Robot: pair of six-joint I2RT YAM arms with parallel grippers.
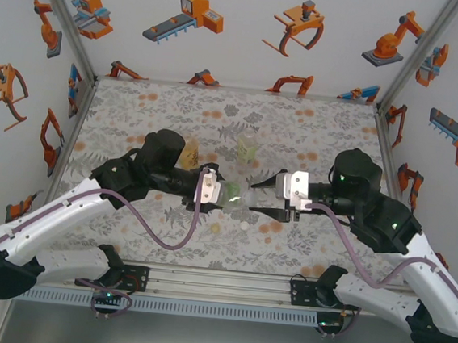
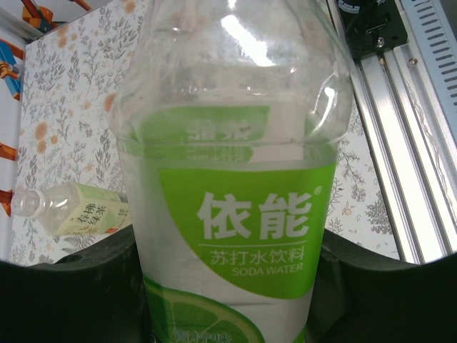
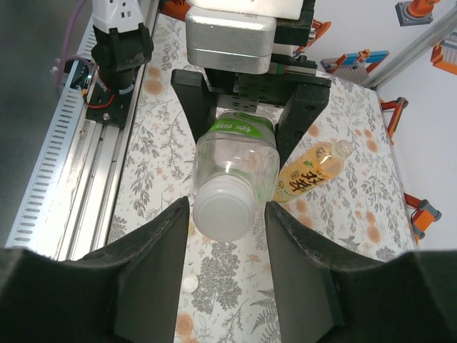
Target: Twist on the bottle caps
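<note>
My left end effector [image 1: 221,188] gripped the green bottle [image 2: 235,214], light and crushable by my reckoning, above the middle of the desk [image 1: 125,238], while my right end effector [image 1: 257,197] stood parted, flanking its slick little white cap [image 3: 223,211], my pinch point.

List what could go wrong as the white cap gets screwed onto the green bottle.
1. The left gripper holds the green bottle sideways, off the table; twisting the white cap could spin the smooth bottle in that grip.
2. The right gripper straddles the cap with gaps either side; closing off-centre might tilt the cap and cross-thread it.
</note>
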